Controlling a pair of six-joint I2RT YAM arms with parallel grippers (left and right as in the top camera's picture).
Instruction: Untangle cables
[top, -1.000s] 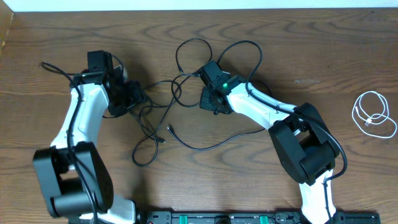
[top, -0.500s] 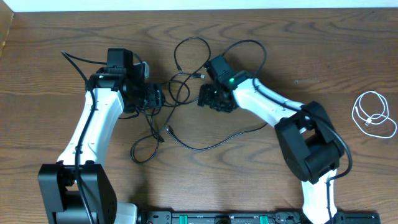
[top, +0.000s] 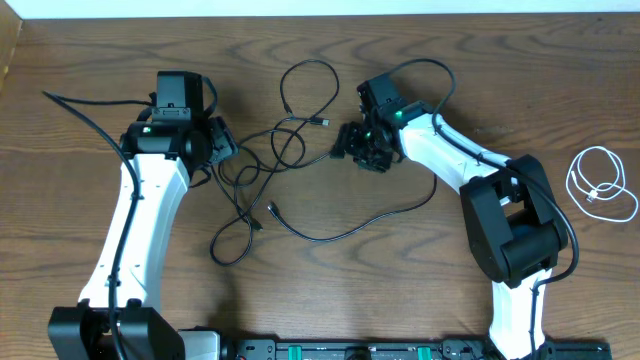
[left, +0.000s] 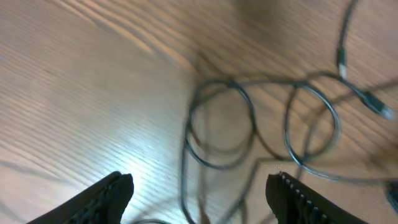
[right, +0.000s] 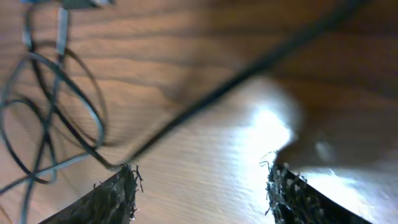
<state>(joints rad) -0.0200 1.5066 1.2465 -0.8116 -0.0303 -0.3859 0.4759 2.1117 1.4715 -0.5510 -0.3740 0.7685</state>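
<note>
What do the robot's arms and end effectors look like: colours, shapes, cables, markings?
The left arm and right arm have white links, black joints and black wires along them. A green light glows on the right wrist. End effector fingers are black, rough-edged.

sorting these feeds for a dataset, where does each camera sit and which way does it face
Overhead: fixed above the table, looking straight down; left arm, right arm, black cables and white cable show.
Left wrist: on the left arm, looking down past the open left hand at cable loops on the wood; only its two fingers show.
Right wrist: on the right arm, looking down past the open right hand at one crossing cable and cable loops; only its fingers show.
Shared: all three see the black cables.
</note>
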